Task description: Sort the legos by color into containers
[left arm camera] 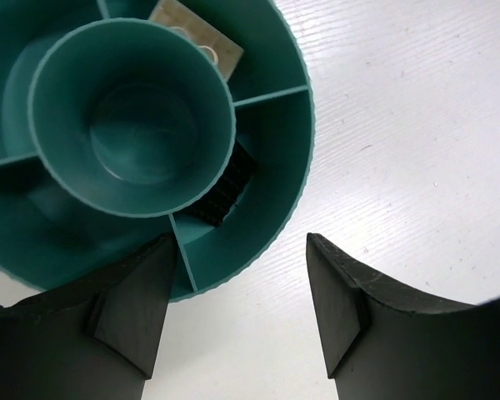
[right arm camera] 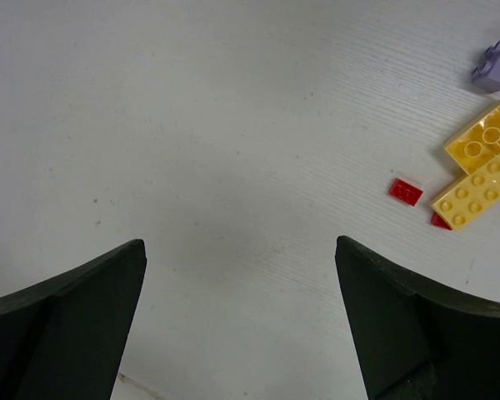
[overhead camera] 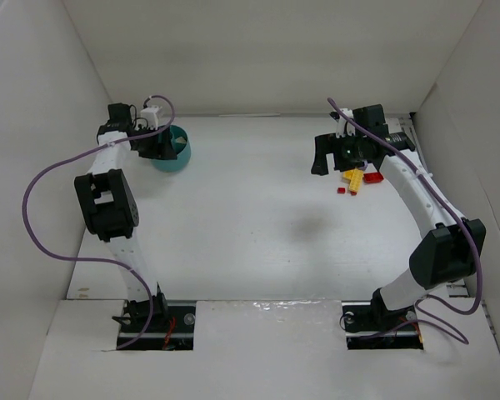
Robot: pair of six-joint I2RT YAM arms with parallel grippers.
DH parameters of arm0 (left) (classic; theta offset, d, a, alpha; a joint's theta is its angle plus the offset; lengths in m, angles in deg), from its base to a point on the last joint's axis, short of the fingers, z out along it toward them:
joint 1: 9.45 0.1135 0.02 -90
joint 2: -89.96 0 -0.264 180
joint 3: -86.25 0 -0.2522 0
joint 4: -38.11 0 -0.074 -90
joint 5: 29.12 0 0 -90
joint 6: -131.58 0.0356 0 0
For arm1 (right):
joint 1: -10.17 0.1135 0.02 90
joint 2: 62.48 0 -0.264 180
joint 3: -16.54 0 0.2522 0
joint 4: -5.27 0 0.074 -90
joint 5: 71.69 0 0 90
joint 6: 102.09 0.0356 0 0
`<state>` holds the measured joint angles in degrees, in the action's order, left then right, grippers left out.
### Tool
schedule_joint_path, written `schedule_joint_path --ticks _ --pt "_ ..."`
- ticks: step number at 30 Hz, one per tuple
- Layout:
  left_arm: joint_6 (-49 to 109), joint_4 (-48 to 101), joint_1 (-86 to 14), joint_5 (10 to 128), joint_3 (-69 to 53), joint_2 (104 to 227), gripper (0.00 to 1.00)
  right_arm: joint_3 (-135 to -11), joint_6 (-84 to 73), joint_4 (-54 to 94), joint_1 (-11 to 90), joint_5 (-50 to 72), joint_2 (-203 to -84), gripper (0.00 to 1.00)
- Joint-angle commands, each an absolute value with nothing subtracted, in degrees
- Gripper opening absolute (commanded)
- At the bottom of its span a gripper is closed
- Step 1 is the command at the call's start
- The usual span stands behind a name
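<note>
Item: legos (right arm camera: 475,179), a loose cluster on the counter (overhead camera: 250,225) at far right, near the side wall (overhead camera: 475,100). It holds two long yellow plates (right arm camera: 477,193) lying side by side, a small red tile (right arm camera: 406,191) just beside them, a second red piece peeping from under a yellow end, and one pale purple brick (right arm camera: 496,65). Handling: probably light, stiff and smooth. The plates lie flat, so a pinch across the narrow sides looks best (the red tile is low and may skid). Right fingers (right arm camera: 75,325): spread wide, empty, over bare counter beside the cluster, not above it. Item: teal bowl (overhead camera: 173,152), far left near the back wall, well apart from the legos. A tan plate (left arm camera: 196,37) and a black brick (left arm camera: 225,185) sit in separate outer compartments, and the centre cup looks empty. Left fingers (left arm camera: 125,325): partly spread, holding nothing, one tip over the rim. Room: broad bare counter between the arms, with walls close on both flanks.
</note>
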<state>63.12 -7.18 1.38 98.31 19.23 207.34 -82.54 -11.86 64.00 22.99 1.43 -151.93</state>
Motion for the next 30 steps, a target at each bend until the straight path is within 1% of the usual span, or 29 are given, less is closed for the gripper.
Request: schedule_joint_path --ticks 1,11,30 --pt "62.24 -8.17 0.39 101.48 18.19 203.78 0.59 -83.27 -12.44 63.85 23.44 1.79 -149.84 1.0" --pt "58.9 -6.41 -0.92 102.71 18.71 203.16 0.59 -82.75 -12.44 63.85 23.44 1.79 -149.84 1.0" --pt "59.43 -6.41 -0.92 101.13 18.71 202.11 0.59 -83.27 -12.44 63.85 23.44 1.26 -149.84 1.0"
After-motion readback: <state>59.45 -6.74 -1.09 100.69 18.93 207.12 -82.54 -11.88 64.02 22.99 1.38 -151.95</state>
